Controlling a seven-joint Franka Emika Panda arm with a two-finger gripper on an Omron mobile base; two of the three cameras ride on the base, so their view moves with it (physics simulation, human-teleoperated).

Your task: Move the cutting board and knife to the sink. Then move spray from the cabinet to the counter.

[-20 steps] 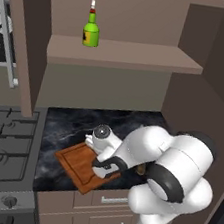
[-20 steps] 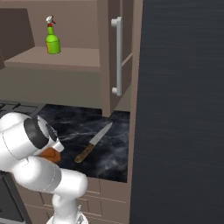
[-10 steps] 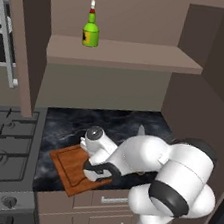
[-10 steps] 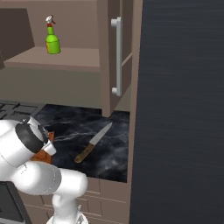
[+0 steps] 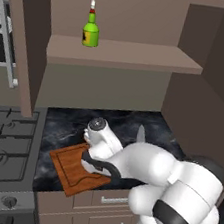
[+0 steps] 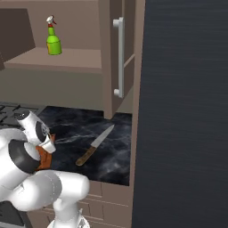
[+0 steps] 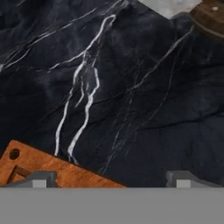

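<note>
Swung lower and further left since a second ago, with the gripper [image 7: 111, 179] now low over the cutting board [image 5: 70, 171]; jaws spread wide, holding nothing. Lying at the counter [image 5: 67, 123] front edge, near the stove-side corner, slightly overhanging. Resting apart toward the counter's right side: knife [image 6: 94, 145], blade pointing back. Standing upright on the cabinet [image 5: 156, 59] shelf: spray [image 5: 91, 28].
</note>
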